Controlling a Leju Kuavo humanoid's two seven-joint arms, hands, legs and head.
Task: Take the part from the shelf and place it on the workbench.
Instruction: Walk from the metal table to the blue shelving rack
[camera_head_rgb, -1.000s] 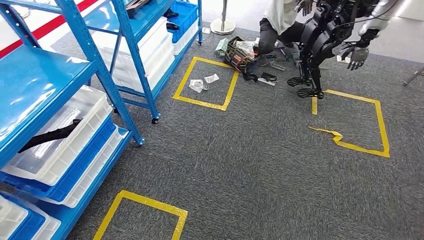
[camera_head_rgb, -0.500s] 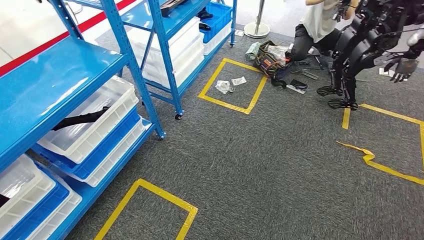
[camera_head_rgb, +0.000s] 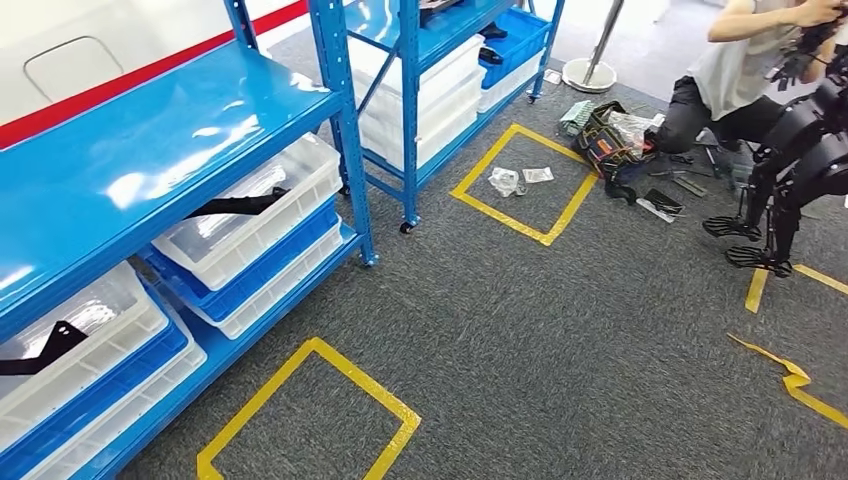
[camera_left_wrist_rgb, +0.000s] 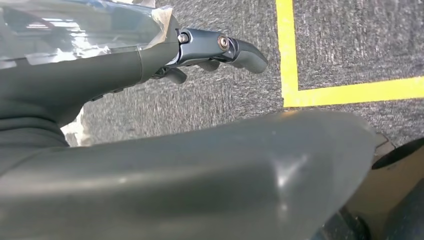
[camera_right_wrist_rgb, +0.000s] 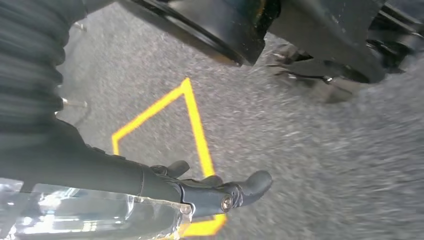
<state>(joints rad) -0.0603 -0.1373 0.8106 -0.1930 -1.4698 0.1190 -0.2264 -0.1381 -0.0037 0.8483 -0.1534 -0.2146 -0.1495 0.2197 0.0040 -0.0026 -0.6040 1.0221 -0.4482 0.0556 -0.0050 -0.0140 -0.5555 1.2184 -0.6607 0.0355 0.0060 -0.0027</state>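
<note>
so the head view has the blue metal shelf rack along the left side, with clear plastic bins sitting in blue trays on the lower levels. the part looks like the long black angled piece lying in the upper clear bin, one end poking over the rim. another black piece lies in the nearer bin at the bottom left.

a yellow tape square is on the grey carpet just in front of the rack, and a second tape square further off has a couple of small plastic bags inside it. beyond that a tool bag sits near a crouching person, beside the dark legs of another robot.

left hand hangs over carpet near a yellow tape corner, fingers loosely curled and holding nothing. right hand is the same, loose curl with nothing in it, over carpet and yellow tape. both well away from the part.
</note>
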